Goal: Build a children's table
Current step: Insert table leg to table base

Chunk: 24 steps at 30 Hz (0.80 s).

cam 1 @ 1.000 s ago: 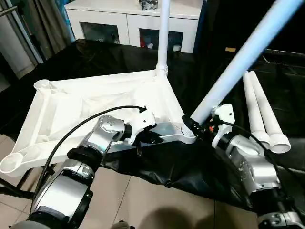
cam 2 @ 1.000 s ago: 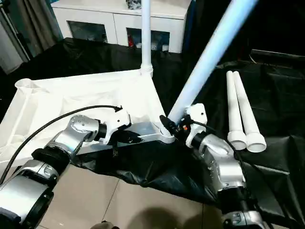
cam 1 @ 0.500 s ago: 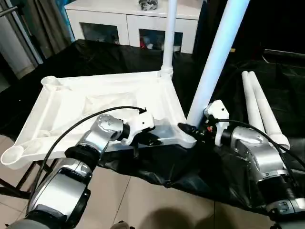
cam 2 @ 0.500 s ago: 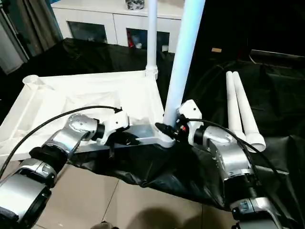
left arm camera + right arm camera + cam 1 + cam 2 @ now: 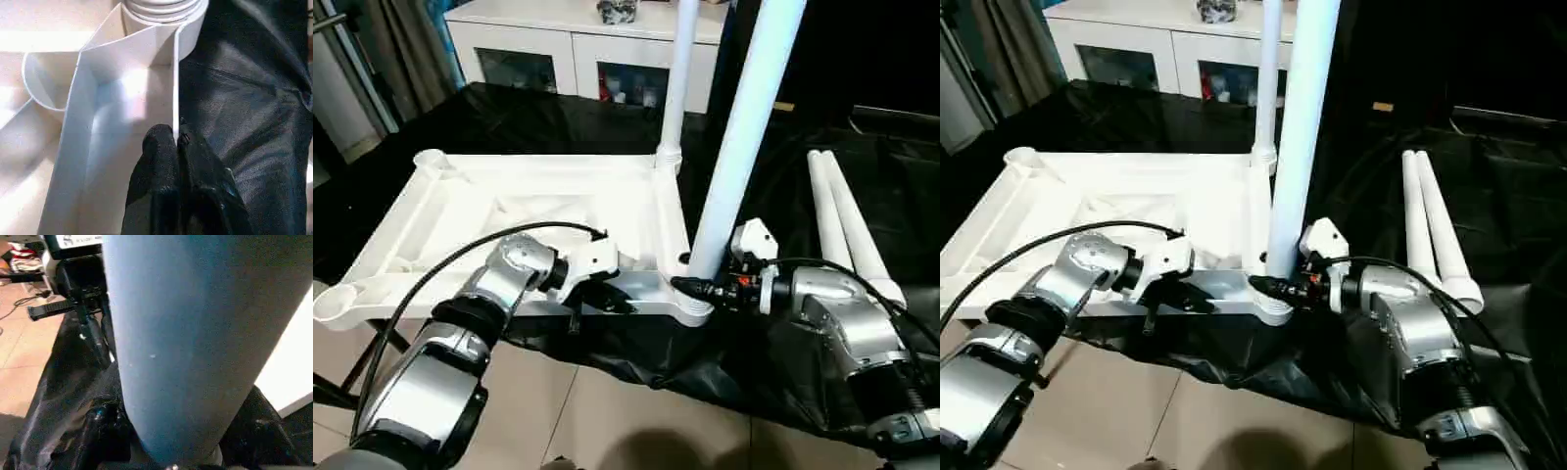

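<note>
Lying upside down on the black-covered work table [image 5: 509, 117]: white tabletop [image 5: 509, 211], ribbed underside up, near edge overhanging the floor. Standing upright already in the far right corner socket: one leg [image 5: 677, 73]. Nearly upright over the near right socket [image 5: 690, 305]: a second leg [image 5: 739, 127], clasped low down by the right gripper [image 5: 690, 286], not judged fully seated yet. Waiting just beside, on the cloth to the right: two spare legs [image 5: 847, 220], side by side. Open and unfilled: both left-hand sockets. Roughly halfway, then. Pinching the thin near rim beside the socket: left gripper [image 5: 176, 142], fingers pressed nearly together. Behind the table: a white cabinet [image 5: 578, 44], well clear.
</note>
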Available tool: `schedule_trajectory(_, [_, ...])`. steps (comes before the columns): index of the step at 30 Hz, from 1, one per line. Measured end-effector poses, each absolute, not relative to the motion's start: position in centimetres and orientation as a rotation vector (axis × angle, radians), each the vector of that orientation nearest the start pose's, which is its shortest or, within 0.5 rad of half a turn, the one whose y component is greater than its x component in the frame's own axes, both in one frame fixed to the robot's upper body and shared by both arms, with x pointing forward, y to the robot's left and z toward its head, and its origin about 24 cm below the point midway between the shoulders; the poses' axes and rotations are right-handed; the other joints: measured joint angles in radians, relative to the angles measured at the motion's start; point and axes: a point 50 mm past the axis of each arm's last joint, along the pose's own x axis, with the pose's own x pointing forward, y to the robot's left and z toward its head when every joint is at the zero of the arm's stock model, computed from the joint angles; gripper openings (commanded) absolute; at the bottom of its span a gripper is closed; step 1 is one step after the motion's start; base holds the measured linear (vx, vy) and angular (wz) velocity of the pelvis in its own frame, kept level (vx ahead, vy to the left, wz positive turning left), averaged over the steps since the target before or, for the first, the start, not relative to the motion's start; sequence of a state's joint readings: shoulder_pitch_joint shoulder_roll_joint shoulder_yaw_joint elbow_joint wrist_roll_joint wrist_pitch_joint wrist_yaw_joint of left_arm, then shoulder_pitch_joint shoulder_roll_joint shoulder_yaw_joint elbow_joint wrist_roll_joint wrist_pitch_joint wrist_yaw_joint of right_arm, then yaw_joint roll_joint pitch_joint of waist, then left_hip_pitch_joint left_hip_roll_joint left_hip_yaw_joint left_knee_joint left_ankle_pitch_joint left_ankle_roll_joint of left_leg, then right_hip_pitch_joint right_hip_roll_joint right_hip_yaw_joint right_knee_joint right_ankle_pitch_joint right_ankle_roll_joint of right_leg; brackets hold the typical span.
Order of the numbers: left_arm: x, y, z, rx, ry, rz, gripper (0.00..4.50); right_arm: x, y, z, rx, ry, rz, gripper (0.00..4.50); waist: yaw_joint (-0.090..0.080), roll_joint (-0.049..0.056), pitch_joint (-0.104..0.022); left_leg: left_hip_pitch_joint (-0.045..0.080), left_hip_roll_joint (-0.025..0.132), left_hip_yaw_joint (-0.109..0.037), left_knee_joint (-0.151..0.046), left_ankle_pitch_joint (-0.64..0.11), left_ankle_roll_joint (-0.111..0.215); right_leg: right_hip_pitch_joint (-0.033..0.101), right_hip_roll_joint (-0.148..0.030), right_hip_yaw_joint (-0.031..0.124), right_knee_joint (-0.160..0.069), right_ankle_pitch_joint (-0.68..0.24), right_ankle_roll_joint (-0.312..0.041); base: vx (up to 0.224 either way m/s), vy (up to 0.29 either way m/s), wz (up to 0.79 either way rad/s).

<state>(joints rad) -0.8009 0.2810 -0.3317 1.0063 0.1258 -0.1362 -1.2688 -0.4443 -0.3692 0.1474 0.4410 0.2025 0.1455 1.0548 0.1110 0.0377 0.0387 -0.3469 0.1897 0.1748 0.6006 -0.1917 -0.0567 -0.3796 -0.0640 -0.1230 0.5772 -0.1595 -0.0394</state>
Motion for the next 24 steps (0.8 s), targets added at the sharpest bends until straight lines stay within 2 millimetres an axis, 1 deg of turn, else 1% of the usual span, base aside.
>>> schedule_trajectory(1, [33.8, 11.5, 4.5, 0.508, 0.51, -1.412, 0.0, 31.0, -14.9, 5.2, -0.099, 0.267, 1.062, 1.9, -0.003, -0.002, 0.001, 0.003, 0.0, 0.0, 0.0, 0.0, 0.0, 0.002, 0.0, -0.001, 0.0, 0.0, 0.0, 0.0, 0.0, 0.0])
schedule_trajectory(3, [34.1, 11.3, 4.5, 0.497, 0.519, -1.36, 0.0, 31.6, -14.7, 5.1, -0.092, 0.26, 0.985, 1.9, -0.012, -0.002, 0.003, 0.003, 0.0, 0.0, 0.0, 0.0, 0.0, 0.002, -0.003, -0.006, -0.003, 0.0, 0.0, -0.026, 0.004, -0.02])
schedule_trajectory(4, [34.3, 11.1, 4.4, 0.479, 0.52, -1.331, 0.0, 32.0, -14.6, 5.0, -0.081, 0.251, 0.929, 1.9, -0.021, -0.003, 0.004, 0.003, -0.001, 0.0, 0.0, 0.0, 0.0, 0.003, -0.01, -0.017, -0.005, 0.0, 0.0, -0.053, 0.008, -0.04])
schedule_trajectory(5, [34.4, 10.8, 4.4, 0.468, 0.519, -1.307, 0.0, 32.3, -14.5, 4.8, -0.072, 0.245, 0.877, 1.9, -0.026, 0.0, 0.006, 0.003, 0.001, -0.001, 0.0, 0.0, 0.0, 0.005, -0.015, -0.03, -0.01, 0.0, 0.0, 0.0, 0.0, 0.0])
schedule_trajectory(6, [34.5, 10.5, 4.3, 0.456, 0.518, -1.277, 0.0, 32.8, -14.4, 4.8, -0.066, 0.239, 0.828, 1.9, -0.035, 0.005, 0.009, 0.003, 0.004, -0.006, 0.001, 0.0, 0.0, 0.012, -0.016, -0.042, -0.022, 0.0, 0.0, 0.0, 0.0, 0.0])
schedule_trajectory(7, [34.6, 10.3, 4.3, 0.443, 0.518, -1.253, 0.0, 33.2, -14.1, 4.9, -0.065, 0.235, 0.786, 1.9, -0.046, 0.013, 0.013, 0.003, 0.009, -0.01, 0.0, 0.0, 0.0, 0.021, -0.02, -0.061, -0.035, 0.0, 0.0, 0.0, 0.0, 0.0])
schedule_trajectory(8, [34.9, 10.0, 4.4, 0.429, 0.516, -1.211, 0.0, 33.8, -13.7, 4.9, -0.052, 0.229, 0.717, 1.9, -0.056, 0.022, 0.018, 0.0, 0.016, -0.012, -0.001, -0.001, 0.0, 0.029, -0.022, -0.077, -0.043, -0.001, 0.001, -0.058, 0.045, -0.11])
schedule_trajectory(9, [35.1, 9.7, 4.5, 0.425, 0.516, -1.19, 0.0, 34.1, -13.6, 4.9, -0.048, 0.228, 0.674, 1.9, -0.057, 0.024, 0.022, -0.003, 0.016, -0.01, -0.001, 0.0, 0.0, 0.029, -0.024, -0.072, -0.02, -0.013, 0.002, -0.074, 0.019, 0.01])
schedule_trajectory(10, [35.1, 9.3, 4.4, 0.415, 0.517, -1.161, 0.0, 34.4, -13.5, 4.7, -0.037, 0.236, 0.623, 1.9, -0.054, 0.022, 0.024, 0.001, 0.014, 0.004, 0.0, 0.0, 0.0, 0.028, -0.029, -0.036, 0.03, -0.035, -0.01, -0.074, 0.019, 0.01])
schedule_trajectory(11, [35.2, 9.0, 4.4, 0.411, 0.513, -1.136, 0.0, 34.8, -13.3, 4.8, -0.034, 0.237, 0.588, 1.9, -0.056, 0.001, 0.022, 0.016, 0.009, 0.024, 0.001, 0.0, -0.001, 0.026, -0.034, 0.001, 0.054, -0.048, 0.012, 0.019, -0.05, 0.11])
schedule_trajectory(12, [35.3, 8.8, 4.4, 0.406, 0.509, -1.112, 0.0, 35.1, -13.1, 4.9, -0.038, 0.24, 0.556, 1.9, -0.054, -0.003, 0.023, 0.019, -0.002, 0.02, -0.002, -0.008, -0.009, 0.012, -0.036, 0.009, 0.059, -0.051, 0.024, 0.091, -0.074, -0.06])
schedule_trajectory(13, [35.4, 8.5, 4.5, 0.403, 0.502, -1.095, 0.0, 35.5, -12.8, 5.1, -0.035, 0.24, 0.521, 1.9, -0.037, -0.002, 0.022, 0.014, -0.01, 0.004, -0.002, -0.014, -0.006, 0.011, -0.037, 0.006, 0.059, -0.052, 0.025, 0.091, -0.074, -0.06])
schedule_trajectory(14, [35.4, 8.1, 4.6, 0.403, 0.494, -1.089, 0.0, 35.7, -12.8, 5.2, -0.023, 0.238, 0.491, 1.9, -0.024, 0.0, 0.021, 0.004, -0.015, -0.008, -0.006, -0.013, -0.006, 0.008, -0.036, 0.003, 0.059, -0.052, 0.024, 0.063, -0.045, -0.19])
schedule_trajectory(15, [35.5, 7.8, 4.7, 0.405, 0.488, -1.08, 0.0, 36.0, -12.8, 5.3, -0.007, 0.237, 0.457, 1.9, -0.018, 0.002, 0.019, -0.001, -0.014, -0.015, -0.007, -0.007, -0.011, 0.004, -0.032, 0.001, 0.058, -0.052, 0.023, 0.0, 0.0, 0.0])
schedule_trajectory(16, [35.5, 7.5, 4.8, 0.407, 0.479, -1.075, 0.0, 36.2, -12.7, 5.5, 0.001, 0.235, 0.433, 1.9, -0.018, 0.003, 0.016, -0.008, -0.012, -0.021, -0.008, 0.007, -0.016, -0.002, -0.025, 0.001, 0.056, -0.047, 0.016, 0.0, 0.0, 0.0])
schedule_trajectory(18, [35.6, 7.5, 5.0, 0.41, 0.472, -1.072, 0.0, 36.3, -12.6, 5.6, 0.001, 0.23, 0.421, 1.9, -0.02, 0.003, 0.016, -0.013, -0.009, -0.021, -0.008, 0.012, -0.015, -0.004, -0.023, 0.0, 0.053, -0.042, 0.01, 0.0, 0.0, 0.0])
schedule_trajectory(24, [35.6, 7.9, 5.0, 0.435, 0.464, -1.065, 0.0, 36.5, -12.0, 5.6, -0.002, 0.226, 0.413, 1.9, -0.031, 0.003, 0.015, -0.012, -0.009, -0.017, -0.01, 0.01, -0.011, -0.002, -0.023, 0.002, 0.04, -0.036, 0.007, 0.0, 0.0, 0.0])
